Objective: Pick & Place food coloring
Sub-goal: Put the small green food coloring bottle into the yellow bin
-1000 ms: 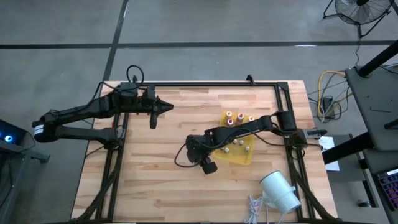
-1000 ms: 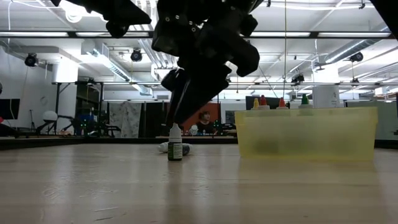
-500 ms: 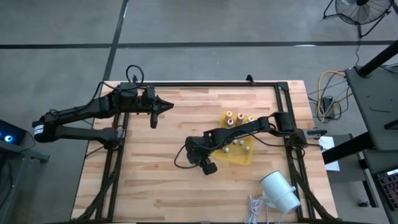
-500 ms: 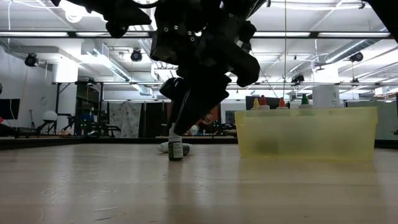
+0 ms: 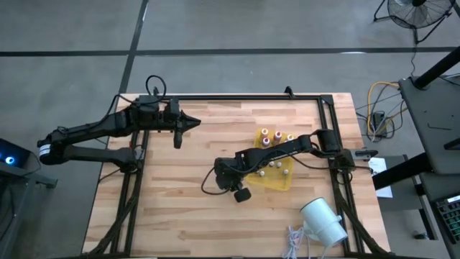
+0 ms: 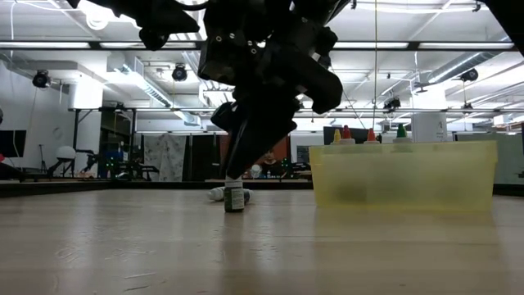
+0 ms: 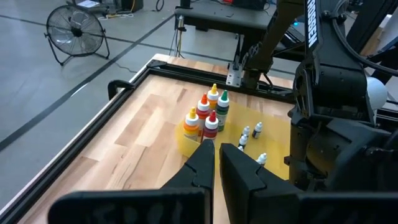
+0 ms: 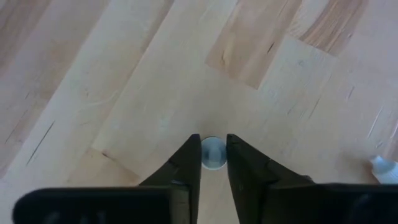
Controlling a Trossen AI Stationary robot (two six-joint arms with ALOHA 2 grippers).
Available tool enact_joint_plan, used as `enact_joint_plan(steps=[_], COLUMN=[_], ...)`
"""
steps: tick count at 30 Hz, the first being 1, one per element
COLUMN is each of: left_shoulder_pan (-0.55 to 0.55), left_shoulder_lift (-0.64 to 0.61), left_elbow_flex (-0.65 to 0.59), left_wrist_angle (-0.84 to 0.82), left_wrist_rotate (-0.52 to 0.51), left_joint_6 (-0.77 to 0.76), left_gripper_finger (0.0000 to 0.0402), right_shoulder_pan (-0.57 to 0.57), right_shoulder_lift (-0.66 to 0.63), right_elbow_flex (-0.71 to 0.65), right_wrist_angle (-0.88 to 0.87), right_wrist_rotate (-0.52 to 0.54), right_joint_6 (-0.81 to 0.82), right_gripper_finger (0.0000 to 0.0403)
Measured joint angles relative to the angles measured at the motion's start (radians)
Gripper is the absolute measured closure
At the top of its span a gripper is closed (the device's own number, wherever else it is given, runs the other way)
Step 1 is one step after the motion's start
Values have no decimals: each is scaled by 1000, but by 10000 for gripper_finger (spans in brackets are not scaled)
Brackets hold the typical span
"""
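One small food coloring vial (image 6: 234, 197) with a white cap (image 8: 211, 153) stands upright on the wooden table, left of the yellow tray (image 6: 401, 172). My right gripper (image 8: 212, 155) comes down on it, shut on its top. In the high view, my right gripper (image 5: 227, 173) hides the vial. A second vial (image 8: 384, 168) lies on its side on the table close by. Colour-topped bottles (image 7: 208, 115) stand in the tray's far corner, with tiny vials (image 7: 249, 134) standing beside them. My left gripper (image 7: 214, 158) is shut on nothing and hovers over the table's far left (image 5: 188, 122). My right gripper pinches the vial's white cap (image 8: 211, 163) between its two fingers, at their free ends. The fingers (image 6: 246, 152) slant steeply down from the tray's side. The vial stays upright with its base on the table.
A big white cylinder (image 5: 323, 219) lies near the table's front right corner, with white cords beside it. A black frame (image 5: 237, 98) runs along the table's far and side edges. Bare wood lies to the left and in front of the vial.
My right gripper has sunk a little over the standing vial. Its fingertips now cover the white cap, which showed bare below them a second ago.
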Motion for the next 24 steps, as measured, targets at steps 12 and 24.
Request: enact_joint_plan(steps=[12,24], left_shoulder_pan=[0,0], left_shoulder_lift=[0,0], left_elbow_flex=[-1,-2], left_wrist_angle=[0,0], left_wrist_rotate=[0,0], left_joint_6=[-5,-5], left_gripper_finger=[402,402], right_shoulder_pan=[-1,-30], right_shoulder_lift=[-2,-76], right_elbow_flex=[14,177], right_wrist_angle=[-34,-214], right_wrist_rotate=[4,6], right_joint_6=[0,56], right_gripper_finger=[352,356])
